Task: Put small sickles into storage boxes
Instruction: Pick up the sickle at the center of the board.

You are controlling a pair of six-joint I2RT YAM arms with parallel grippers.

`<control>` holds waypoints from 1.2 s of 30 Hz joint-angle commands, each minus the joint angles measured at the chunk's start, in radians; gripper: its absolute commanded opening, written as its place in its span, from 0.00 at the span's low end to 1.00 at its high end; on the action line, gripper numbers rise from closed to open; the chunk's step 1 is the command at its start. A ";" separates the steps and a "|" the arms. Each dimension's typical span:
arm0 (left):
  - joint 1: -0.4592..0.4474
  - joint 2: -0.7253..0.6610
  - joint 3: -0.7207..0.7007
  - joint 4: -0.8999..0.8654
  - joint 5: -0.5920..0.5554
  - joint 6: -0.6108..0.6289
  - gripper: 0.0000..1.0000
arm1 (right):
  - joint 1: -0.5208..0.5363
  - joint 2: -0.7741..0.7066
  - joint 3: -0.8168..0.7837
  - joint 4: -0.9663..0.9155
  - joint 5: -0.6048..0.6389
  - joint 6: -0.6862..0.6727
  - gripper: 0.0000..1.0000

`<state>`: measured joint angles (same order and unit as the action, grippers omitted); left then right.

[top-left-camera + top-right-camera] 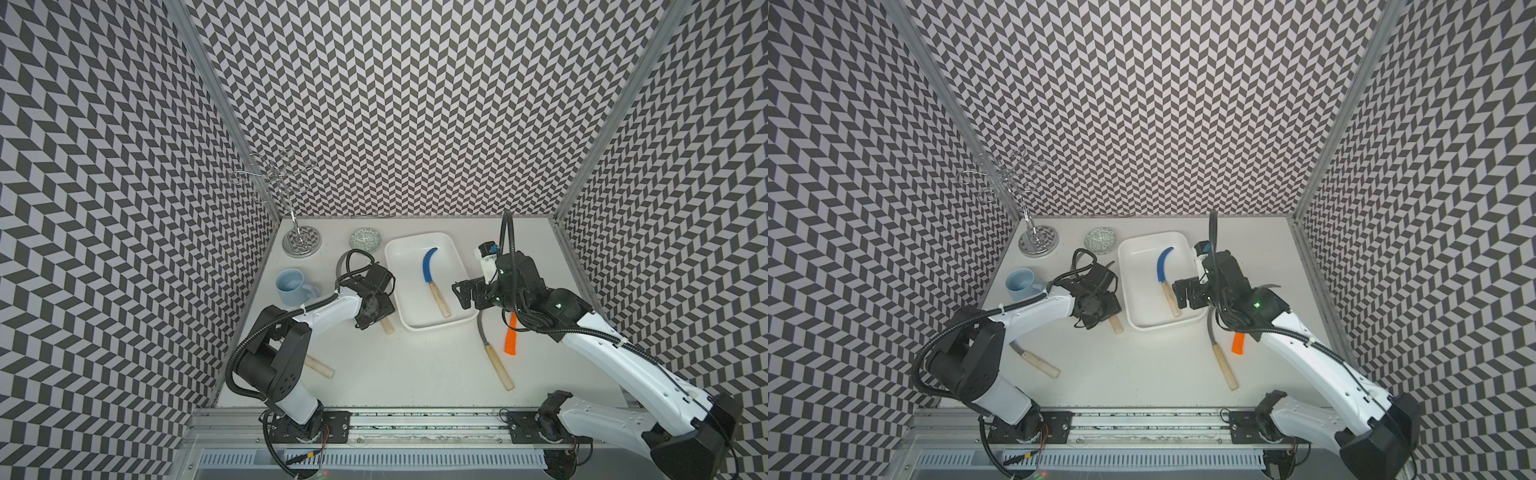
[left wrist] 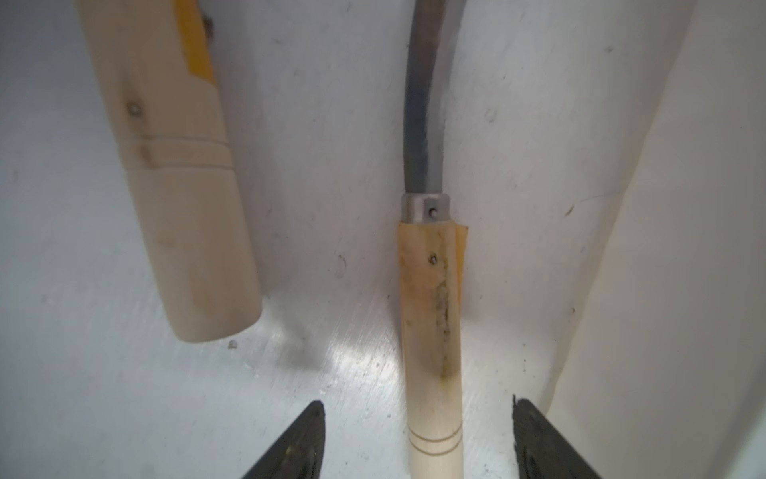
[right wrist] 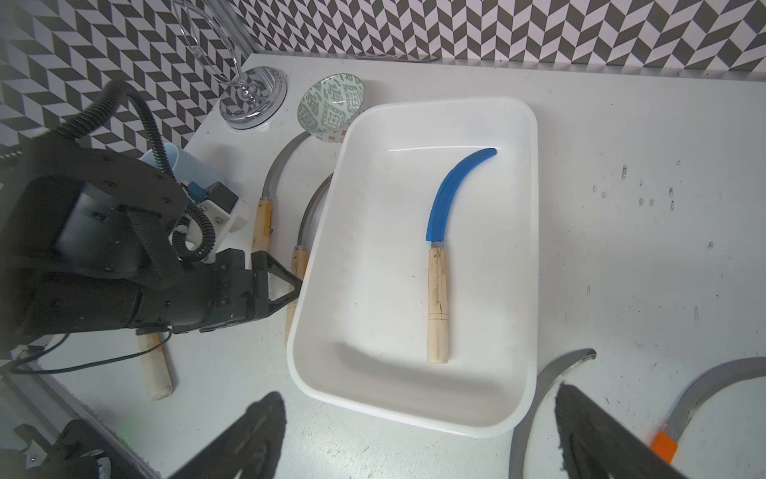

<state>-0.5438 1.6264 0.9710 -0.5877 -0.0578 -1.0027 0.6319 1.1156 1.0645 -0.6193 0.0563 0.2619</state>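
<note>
Looks down on a white plastic tray (image 3: 414, 390) resting on the table (image 3: 642, 290), with a blue-bladed sickle (image 3: 437, 290) lying flat inside, clear of the walls. Shows two grey-bladed sickles (image 3: 269, 186) side by side just outside one long wall, and the left gripper (image 3: 282, 273) low over their pale wooden handles; cannot tell from here whether gripping. Catches a patterned bowl (image 3: 327, 103), a chrome stand (image 3: 253, 99) and a half-hidden light-blue mug (image 3: 186, 166) beyond. Frames the right gripper (image 3: 420, 394) spread wide above the tray's near end, nothing held. Picks out a curved grey blade (image 3: 547, 371) and an orange-handled sickle (image 3: 696, 392) beside that near corner.
</note>
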 commanded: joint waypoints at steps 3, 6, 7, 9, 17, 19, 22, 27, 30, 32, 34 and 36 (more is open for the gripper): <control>-0.007 0.037 0.029 0.007 -0.004 -0.026 0.66 | -0.005 -0.027 -0.006 0.047 0.013 -0.009 1.00; -0.007 0.051 0.037 0.004 -0.007 -0.024 0.62 | -0.006 -0.028 -0.005 0.047 0.013 -0.009 1.00; -0.006 0.054 0.042 0.002 -0.009 -0.024 0.61 | -0.006 -0.028 -0.008 0.047 0.013 -0.009 1.00; -0.006 0.065 0.053 -0.011 -0.017 -0.023 0.58 | -0.007 -0.028 -0.009 0.049 0.011 -0.009 1.00; -0.005 0.114 0.082 -0.046 -0.022 -0.015 0.53 | -0.011 -0.029 -0.011 0.049 0.008 -0.009 1.00; -0.005 0.119 0.078 -0.044 -0.022 -0.015 0.54 | -0.012 -0.031 -0.011 0.049 0.007 -0.011 1.00; -0.005 0.121 0.072 -0.043 -0.024 -0.012 0.52 | -0.012 -0.033 -0.015 0.051 0.008 -0.012 1.00; -0.004 0.126 0.068 -0.060 -0.035 -0.004 0.46 | -0.015 -0.035 -0.017 0.053 0.004 -0.012 1.00; -0.004 0.124 0.060 -0.068 -0.039 0.002 0.43 | -0.017 -0.037 -0.020 0.057 -0.001 -0.011 1.00; -0.004 0.127 0.058 -0.083 -0.049 0.001 0.43 | -0.018 -0.040 -0.022 0.059 -0.003 -0.012 1.00; -0.004 0.129 0.058 -0.094 -0.056 0.009 0.41 | -0.019 -0.043 -0.027 0.064 -0.006 -0.009 1.00; -0.004 0.133 0.066 -0.115 -0.068 0.016 0.41 | -0.021 -0.048 -0.033 0.069 -0.009 -0.010 1.00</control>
<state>-0.5438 1.7351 1.0363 -0.6365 -0.0784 -0.9958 0.6167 1.0958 1.0439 -0.5976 0.0528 0.2554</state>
